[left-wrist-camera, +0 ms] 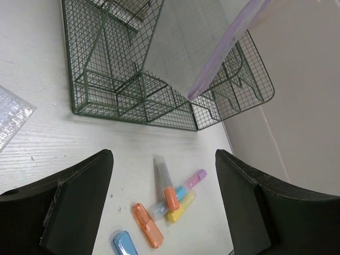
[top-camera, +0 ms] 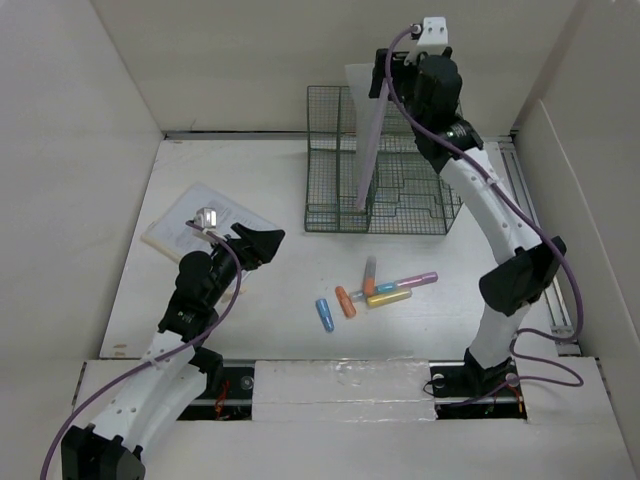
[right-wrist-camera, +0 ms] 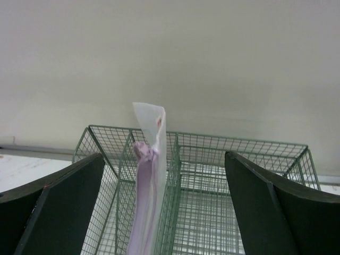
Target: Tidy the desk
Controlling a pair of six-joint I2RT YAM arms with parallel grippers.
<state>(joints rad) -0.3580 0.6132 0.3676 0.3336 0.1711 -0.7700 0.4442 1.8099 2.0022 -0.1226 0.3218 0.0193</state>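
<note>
White desk [top-camera: 250,315], dark green grid-mesh basket [top-camera: 326,150], lilac-edged clear folder [top-camera: 365,140], orange, blue, yellow, pink markers [top-camera: 388,297]

The table [top-camera: 235,165] is a large, flat, rectangular top, white and matte, lying level. White panel walls [top-camera: 230,60] close it in along the far edge and on both sides. A thin dark gap runs where the far edge meets the back wall. Seen close in the left wrist view, the surface shows faint grain lines and small dark specks.
</note>
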